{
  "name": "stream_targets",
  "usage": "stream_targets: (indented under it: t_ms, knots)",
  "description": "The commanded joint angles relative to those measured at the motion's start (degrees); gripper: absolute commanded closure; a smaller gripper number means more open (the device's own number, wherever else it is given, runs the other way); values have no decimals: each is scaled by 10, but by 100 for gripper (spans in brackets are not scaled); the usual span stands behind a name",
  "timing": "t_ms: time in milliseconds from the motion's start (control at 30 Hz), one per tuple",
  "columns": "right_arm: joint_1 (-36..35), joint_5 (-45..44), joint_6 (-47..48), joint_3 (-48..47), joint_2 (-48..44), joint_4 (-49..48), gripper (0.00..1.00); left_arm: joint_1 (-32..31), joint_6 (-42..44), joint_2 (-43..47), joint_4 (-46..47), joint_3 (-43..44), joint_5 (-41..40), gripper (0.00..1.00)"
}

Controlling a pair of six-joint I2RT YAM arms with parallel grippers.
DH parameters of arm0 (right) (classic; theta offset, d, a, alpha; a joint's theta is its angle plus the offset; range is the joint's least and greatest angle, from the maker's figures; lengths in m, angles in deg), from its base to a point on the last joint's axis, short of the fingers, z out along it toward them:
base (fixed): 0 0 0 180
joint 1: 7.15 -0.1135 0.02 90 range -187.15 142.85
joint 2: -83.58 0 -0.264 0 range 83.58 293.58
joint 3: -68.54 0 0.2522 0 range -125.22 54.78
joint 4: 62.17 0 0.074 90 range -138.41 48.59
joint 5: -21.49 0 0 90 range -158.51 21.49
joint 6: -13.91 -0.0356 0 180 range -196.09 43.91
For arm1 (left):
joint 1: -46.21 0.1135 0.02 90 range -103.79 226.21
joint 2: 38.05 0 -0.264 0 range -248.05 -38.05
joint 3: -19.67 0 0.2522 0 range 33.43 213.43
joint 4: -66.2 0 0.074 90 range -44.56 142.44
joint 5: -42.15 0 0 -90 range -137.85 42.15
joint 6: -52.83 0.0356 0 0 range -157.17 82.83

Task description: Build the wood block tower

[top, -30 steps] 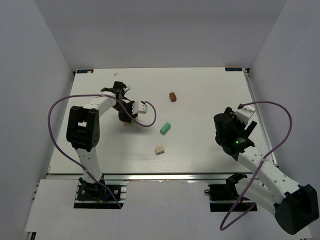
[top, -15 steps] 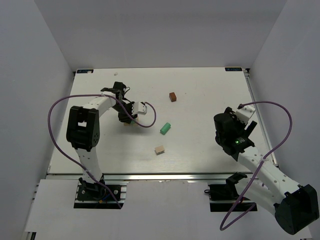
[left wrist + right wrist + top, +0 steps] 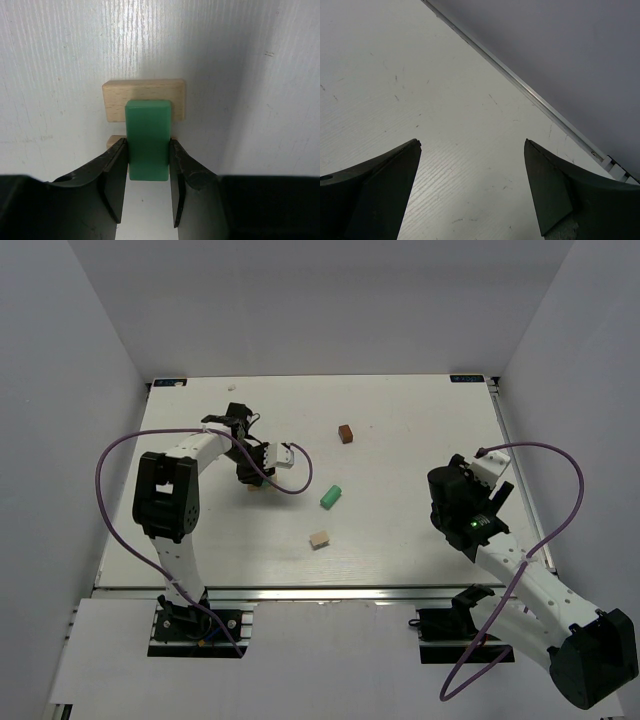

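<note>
Nothing moved: left jaws stay clamped on the green block (image 3: 147,140) over 2 tan blocks (image 3: 143,92), right jaws wide apart.

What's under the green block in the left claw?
A light tan block lies crosswise beneath the green block; a second tan edge shows beside the left claw. Whether they touch is covered.

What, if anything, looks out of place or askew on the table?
Nothing looks damaged or spilled. Three blocks lie loose, apart from one another: a brown cube, a green oblong lying at a slant, and a tan block.
</note>
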Motion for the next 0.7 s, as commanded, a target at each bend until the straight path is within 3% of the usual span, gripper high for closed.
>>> stream_targets:
  t_ms: [0,167,667]
  knots:
    - [4,-22,3,1,-5,-11,12,5,5,17,-2,18,29,76]
    - [3,-25,0,0,-7,-6,12,5,9,21,-9,20,30,64]
    - [3,-32,-3,-1,-9,2,13,5,8,22,-1,9,17,62]
